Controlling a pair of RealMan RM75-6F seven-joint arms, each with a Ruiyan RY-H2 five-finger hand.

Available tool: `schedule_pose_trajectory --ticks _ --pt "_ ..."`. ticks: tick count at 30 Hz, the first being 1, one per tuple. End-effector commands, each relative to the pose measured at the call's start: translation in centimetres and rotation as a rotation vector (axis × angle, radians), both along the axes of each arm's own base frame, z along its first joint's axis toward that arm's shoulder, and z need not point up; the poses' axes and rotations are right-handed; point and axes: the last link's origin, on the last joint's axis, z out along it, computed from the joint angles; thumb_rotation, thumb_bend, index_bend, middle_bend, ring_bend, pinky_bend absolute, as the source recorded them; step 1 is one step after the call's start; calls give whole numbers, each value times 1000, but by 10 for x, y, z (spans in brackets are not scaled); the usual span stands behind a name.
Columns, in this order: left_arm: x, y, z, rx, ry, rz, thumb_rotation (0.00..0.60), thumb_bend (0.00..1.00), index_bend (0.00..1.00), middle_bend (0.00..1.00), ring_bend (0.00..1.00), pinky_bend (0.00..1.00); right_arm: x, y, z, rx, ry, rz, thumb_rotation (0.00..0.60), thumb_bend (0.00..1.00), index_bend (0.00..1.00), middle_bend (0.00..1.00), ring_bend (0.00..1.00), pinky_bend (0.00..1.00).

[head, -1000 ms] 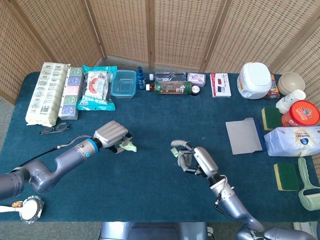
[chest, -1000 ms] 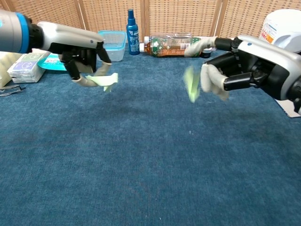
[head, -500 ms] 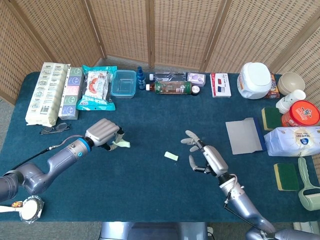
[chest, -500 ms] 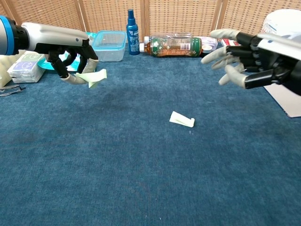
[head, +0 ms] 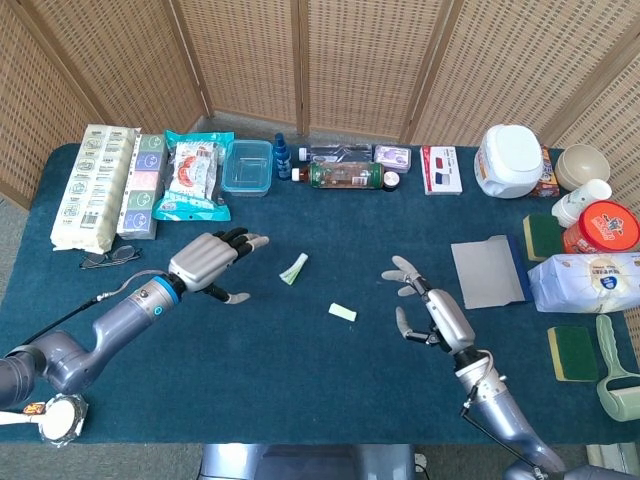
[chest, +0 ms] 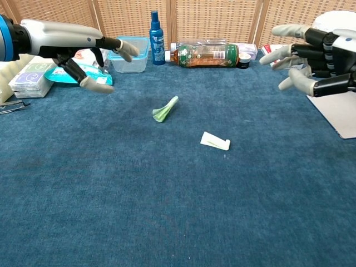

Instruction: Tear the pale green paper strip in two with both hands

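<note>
Dark blue cloth covers the table [head: 300, 370], with woven wicker screens [head: 370, 60] standing behind it.

Strip is in two pieces, both lying loose on the cloth. First paper piece [head: 293, 269] [chest: 164, 109] is crumpled and partly folded, lying nearer the bottles. Second paper piece [head: 342, 313] [chest: 214, 141] lies flatter, to the right of the first and nearer the robot. Pieces are near each other but apart. Neither is touched by a hand.

Left hand [head: 205, 262] [chest: 83, 50] is above the cloth to the left of the first piece, fingers spread wide, holding nothing. Right hand [head: 435, 315] [chest: 311, 55] is to the right of the second piece, fingers likewise splayed, nothing in it.

Far edge of table, left to right: long white packet [head: 95, 185], teal snack bag [head: 190, 175], clear plastic box [head: 248, 166] [chest: 129, 53], blue spray bottle [head: 283, 157] [chest: 157, 30], bottle lying on its side [head: 345, 176] [chest: 203, 55], white jar [head: 510, 160].

Right side: grey sheet [head: 490, 272] lying flat, just beside the right hand. Spectacles [head: 110, 256] lie near the left forearm.
</note>
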Motion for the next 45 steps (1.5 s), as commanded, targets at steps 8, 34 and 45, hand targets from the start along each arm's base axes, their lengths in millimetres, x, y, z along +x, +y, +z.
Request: schedule_pose_trajectory --ticks 8,34,45 --pt "-19 -21 22 53 -75 57 317 164 0 68 48 193 -12 0 14 -35 42 -17 600 609 0 235 161 284" --pt "-179 -200 116 507 -153 474 569 167 89 95 55 193 -61 46 60 -408 607 -139 600 600 77 213 87 192" --pt "-188 -231 111 570 -200 505 592 167 114 101 62 193 -66 72 70 -429 669 -191 600 600 114 213 81 181"
